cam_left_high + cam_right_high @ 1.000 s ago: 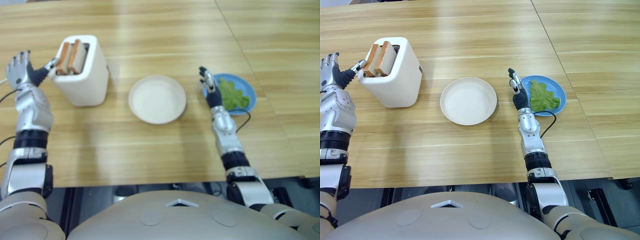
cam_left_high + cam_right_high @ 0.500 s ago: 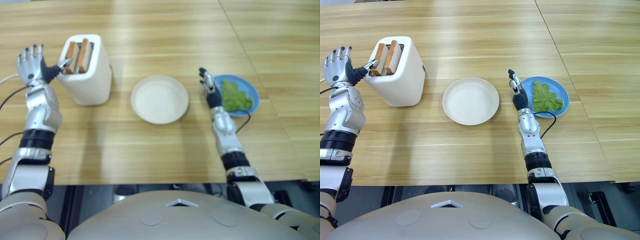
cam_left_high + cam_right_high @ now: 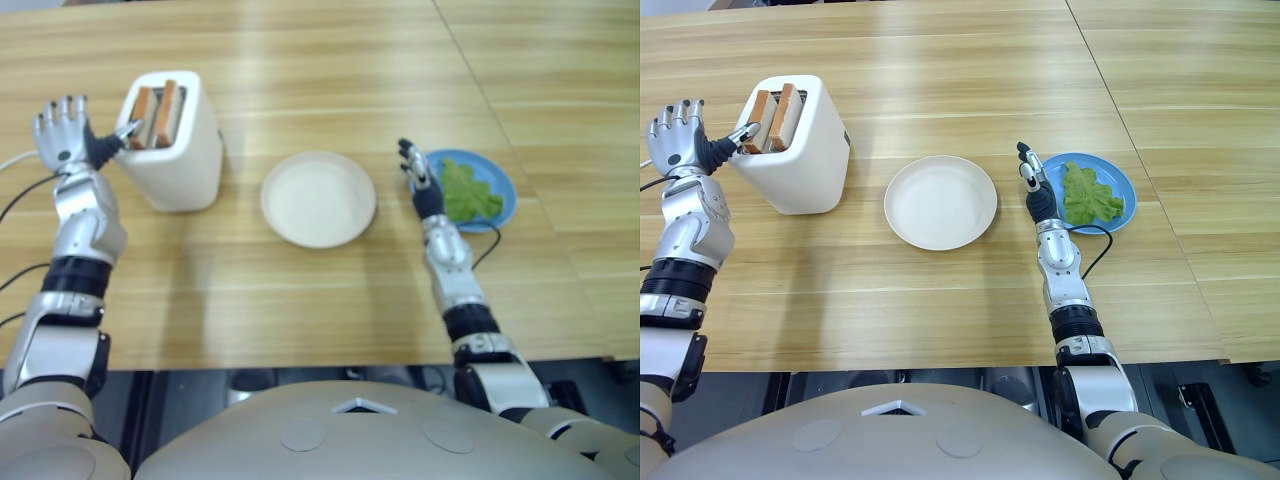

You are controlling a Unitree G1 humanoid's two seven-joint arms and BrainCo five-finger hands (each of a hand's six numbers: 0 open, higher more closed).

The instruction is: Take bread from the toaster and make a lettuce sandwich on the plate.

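Quickly: light wood table (image 3: 940, 60), lengthwise grain, smooth finish, a seam running between two tabletops on the right.

White toaster (image 3: 800, 150) at the left: boxy with rounded corners, smooth plain shell, top slots facing up. Two bread slices (image 3: 777, 112) stand upright side by side in the slots, brown crust edges, tan toasted faces, tops sticking out above the shell.

Round cream plate (image 3: 940, 232) sits at table centre, shallow, with a low raised rim and a matte look, well apart from the toaster.

Small round blue dish (image 3: 1117, 178) is to the right, glossy. A green lettuce leaf (image 3: 1090, 197) lies flat in it, ruffled and crinkly with an irregular outline.

Left hand (image 3: 675, 132) is held up just left of the toaster, palm down and fingers (image 3: 688, 108) spread wide, holding nothing. One digit points at the top edge by the nearer slice; cannot tell if it touches.

Right hand (image 3: 1031, 182) is between the plate and the blue dish, right at the dish's left rim. It is seen edge-on, with the fingers straight, close together and pointing away from the body, grasping nothing.

Thin black cable (image 3: 1098, 245) loops on the table by the right forearm, near the dish. A thin white cord (image 3: 14, 160) lies at the far left edge.
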